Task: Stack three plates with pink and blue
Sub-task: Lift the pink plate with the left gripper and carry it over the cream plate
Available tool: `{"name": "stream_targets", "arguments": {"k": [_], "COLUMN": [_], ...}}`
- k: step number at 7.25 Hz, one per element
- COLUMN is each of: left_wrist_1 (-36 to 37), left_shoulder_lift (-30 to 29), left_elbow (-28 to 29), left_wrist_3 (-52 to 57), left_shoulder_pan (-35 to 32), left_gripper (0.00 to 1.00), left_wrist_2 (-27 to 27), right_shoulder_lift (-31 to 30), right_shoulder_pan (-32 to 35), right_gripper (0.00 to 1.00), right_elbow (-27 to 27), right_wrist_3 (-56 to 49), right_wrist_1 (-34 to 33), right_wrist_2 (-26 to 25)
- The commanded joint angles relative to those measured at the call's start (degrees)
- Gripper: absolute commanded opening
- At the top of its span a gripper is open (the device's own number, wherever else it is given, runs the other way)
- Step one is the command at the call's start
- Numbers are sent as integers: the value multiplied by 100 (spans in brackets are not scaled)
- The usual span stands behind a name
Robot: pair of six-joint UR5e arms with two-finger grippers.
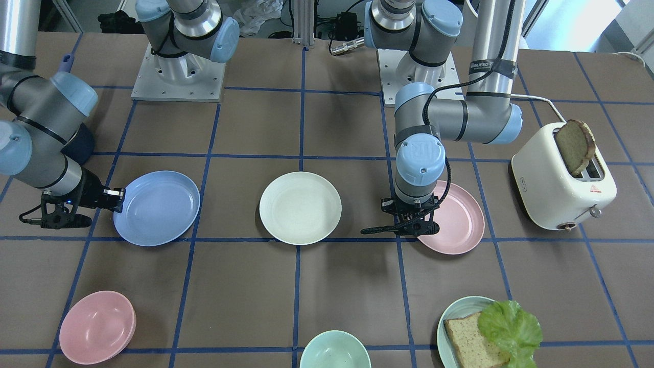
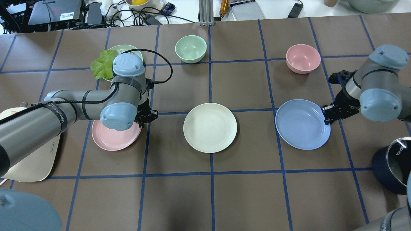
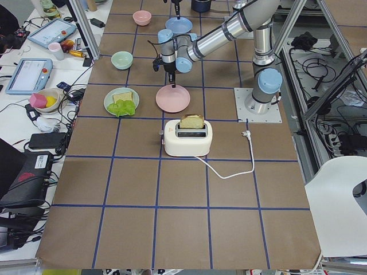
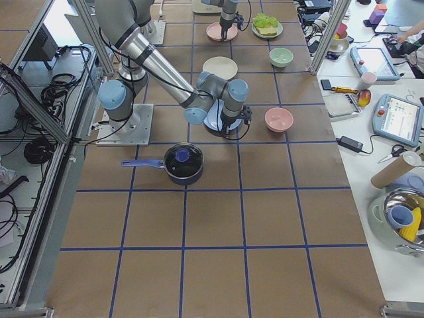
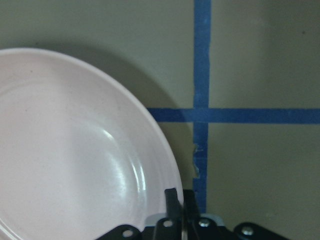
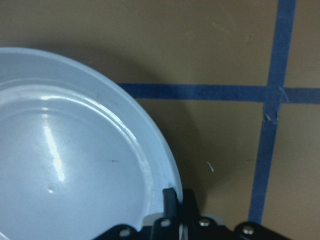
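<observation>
Item 1: my left gripper (image 5: 181,196), jaws pinched narrow on the rim of the round, shallow, matte pale pink plate (image 1: 460,220). The plate sits right of centre in the front-facing view, near the cream toaster (image 1: 559,189). I grip it at its left edge there.

Item 2: my right gripper (image 6: 180,196), jaws likewise clamped narrow on the rim of the matching light blue plate (image 1: 158,207), left of centre in that view.

Item 3: the matching cream-white plate (image 1: 300,207), mid-frame between the other two and apart from both.

All three lie separately on the brown table (image 1: 347,128), gridded with blue tape; none is stacked.
</observation>
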Motion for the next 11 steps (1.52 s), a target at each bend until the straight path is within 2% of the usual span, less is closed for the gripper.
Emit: {"name": "stream_targets", "arguments": {"k": [1, 3, 4, 7, 9, 10, 11], "left_wrist_1": [-490, -1623, -2037, -2446, -3031, -3287, -3499], "left_shoulder_lift": [26, -122, -210, -552, -728, -868, -1079], "left_elbow": [341, 1305, 1719, 2337, 2898, 3380, 3802], "left_wrist_3": [3, -277, -557, -1199, -1770, -2295, -2526], "left_shoulder_pan": [-97, -517, -676, -1159, -1590, -1826, -2090], "left_gripper": [0, 0, 0, 0, 0, 0, 0], "left_wrist_2": [197, 241, 241, 250, 163, -169, -242], "right_shoulder_lift": [-127, -145, -145, -127, -119, -127, -101], "right_shoulder_pan": [31, 66, 119, 382, 673, 673, 673], "right_gripper": [0, 0, 0, 0, 0, 0, 0], "right_elbow": [-33, -155, -382, -1366, -1553, -1553, -1588], "right_wrist_3": [-51, -42, -42, 98, 300, 301, 283], "right_wrist_1": [1, 45, 280, 1431, 1487, 1469, 1478], "right_wrist_2": [-17, 27, 27, -26, -87, -96, -96]}}
